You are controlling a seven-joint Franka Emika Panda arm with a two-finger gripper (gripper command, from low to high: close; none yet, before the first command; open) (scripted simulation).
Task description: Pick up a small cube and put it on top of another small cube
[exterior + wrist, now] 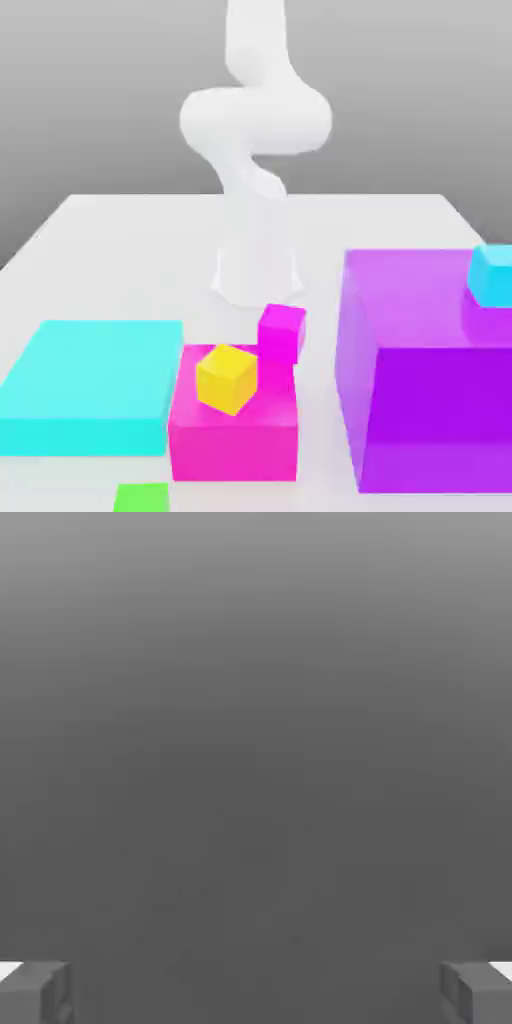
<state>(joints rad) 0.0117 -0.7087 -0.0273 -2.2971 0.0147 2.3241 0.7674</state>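
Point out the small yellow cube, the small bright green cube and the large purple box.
Small yellow cube (227, 379): exterior view, its middle.
Small bright green cube (141, 498): exterior view, visible upper part.
Large purple box (440, 400): exterior view, front face.

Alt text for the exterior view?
White arm behind colored blocks: yellow cube and magenta cube at a pink block; cyan slab left, purple box right, green cube cut off in front.

A pale tabletop (130, 260) stands against a plain grey backdrop (100, 100).
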